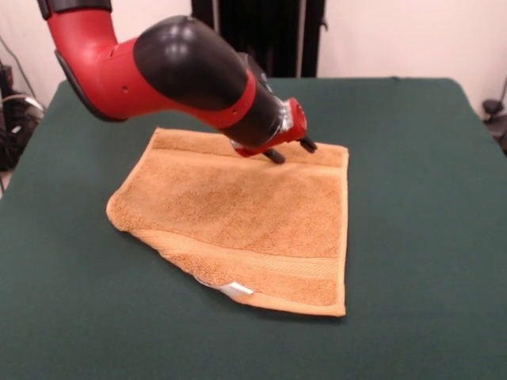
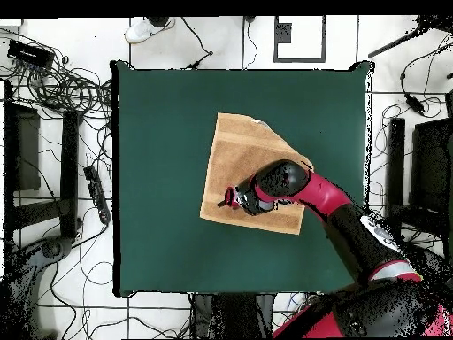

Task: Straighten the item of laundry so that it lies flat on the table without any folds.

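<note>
The table (image 1: pixel 428 198) is seen from across at an oblique, close angle in 1 view and from straight above, farther off, in the other; the towel (image 1: pixel 238 222) and arm (image 1: pixel 158 71) are shared by both.

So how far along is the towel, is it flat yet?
Mostly spread: the towel lies open on the table. In hand: nothing; the gripper is just above its far edge. Left: one corner looks folded under, at lower left in the front view, cutting the outline diagonally beside the white tag. That corner needs pulling out.
</note>
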